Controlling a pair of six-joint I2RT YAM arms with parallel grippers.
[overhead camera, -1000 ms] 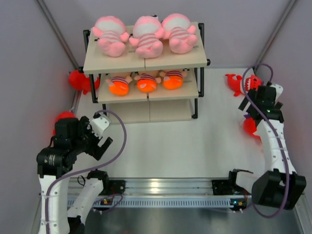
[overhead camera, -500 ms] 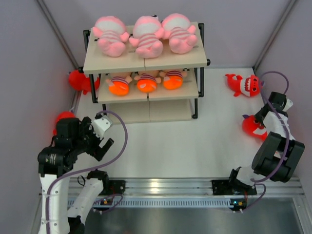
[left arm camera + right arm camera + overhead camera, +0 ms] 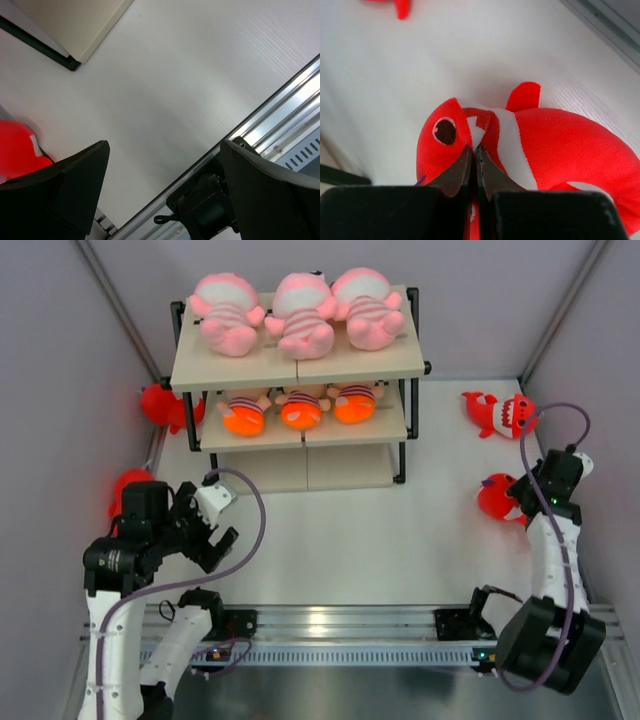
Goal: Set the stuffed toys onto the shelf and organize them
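A red shark (image 3: 495,497) with a white band lies on the table at the right. My right gripper (image 3: 522,502) is shut on its plush at the white mouth patch, beside its eye; in the right wrist view the jaws (image 3: 474,148) pinch the shark (image 3: 560,145). My left gripper (image 3: 215,530) hangs open at the near left with nothing between its fingers (image 3: 75,175). The shelf (image 3: 300,368) stands at the back, with three pink striped dolls (image 3: 303,312) on its top board and three small orange-red toys (image 3: 300,412) on the middle board.
Another red shark (image 3: 505,412) lies at the back right. A red toy (image 3: 165,405) sits left of the shelf, and another red toy (image 3: 125,482) lies by the left arm, seen in the left wrist view (image 3: 17,145). A metal rail (image 3: 330,625) runs along the near edge.
My right gripper has swung down from beside the far shark onto the nearer one and shut on it. That shark has shifted a little left. The left arm barely moved.
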